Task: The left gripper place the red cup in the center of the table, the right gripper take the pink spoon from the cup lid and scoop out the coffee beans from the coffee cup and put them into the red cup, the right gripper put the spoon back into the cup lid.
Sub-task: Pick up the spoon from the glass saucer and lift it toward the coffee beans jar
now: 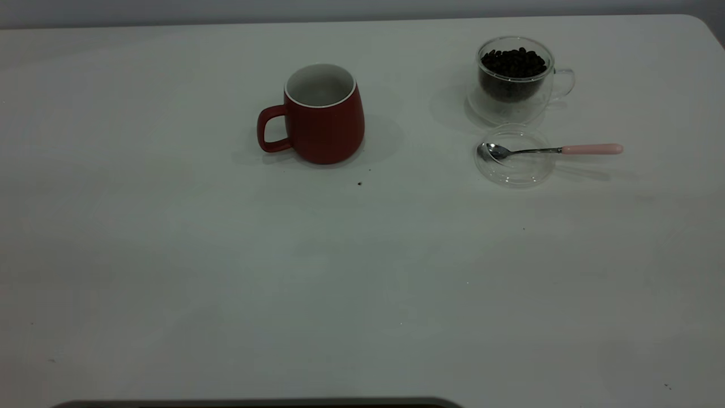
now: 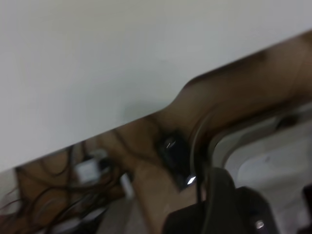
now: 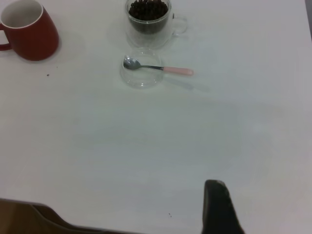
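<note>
The red cup (image 1: 323, 116) stands upright near the middle of the table, its handle to the left and its white inside showing no beans. At the back right is the glass coffee cup (image 1: 514, 79), full of coffee beans (image 1: 514, 61). In front of it lies the clear cup lid (image 1: 514, 156). The spoon (image 1: 544, 150) rests with its bowl in the lid and its pink handle pointing right. The right wrist view shows the same spoon (image 3: 158, 68) and red cup (image 3: 28, 30) far from my right gripper (image 3: 218, 207). My left gripper (image 2: 229, 204) hangs beyond the table's edge. Neither appears in the exterior view.
A dark crumb (image 1: 359, 183) lies in front of the red cup. The table edge (image 2: 146, 117) crosses the left wrist view, with cables and floor beyond it. A dark strip (image 1: 255, 403) sits at the table's near edge.
</note>
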Available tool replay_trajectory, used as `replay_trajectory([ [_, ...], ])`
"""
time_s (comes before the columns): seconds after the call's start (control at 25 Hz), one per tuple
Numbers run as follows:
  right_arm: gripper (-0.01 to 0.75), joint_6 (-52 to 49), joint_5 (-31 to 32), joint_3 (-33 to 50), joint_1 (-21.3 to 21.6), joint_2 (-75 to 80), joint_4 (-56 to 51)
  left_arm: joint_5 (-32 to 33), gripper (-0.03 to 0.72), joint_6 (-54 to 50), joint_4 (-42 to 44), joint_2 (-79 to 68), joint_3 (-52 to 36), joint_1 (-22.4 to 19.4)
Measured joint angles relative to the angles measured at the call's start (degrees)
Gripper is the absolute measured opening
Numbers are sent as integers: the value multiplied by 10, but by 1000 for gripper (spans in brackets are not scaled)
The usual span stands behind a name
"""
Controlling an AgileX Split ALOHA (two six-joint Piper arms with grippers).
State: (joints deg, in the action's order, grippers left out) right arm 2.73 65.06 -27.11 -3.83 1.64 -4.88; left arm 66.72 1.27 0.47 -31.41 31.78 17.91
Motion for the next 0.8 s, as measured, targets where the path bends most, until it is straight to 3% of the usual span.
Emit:
replay_trajectory([
  [0.2,488,0,0,0,0,0,0,-19,493,-61,-5,121,-37,0],
  [0.68,488,0,0,0,0,0,0,-21,493,-66,-8,301,-39,0],
  [0.8,488,0,0,0,0,0,0,-20,493,-67,-9,315,-39,-21],
])
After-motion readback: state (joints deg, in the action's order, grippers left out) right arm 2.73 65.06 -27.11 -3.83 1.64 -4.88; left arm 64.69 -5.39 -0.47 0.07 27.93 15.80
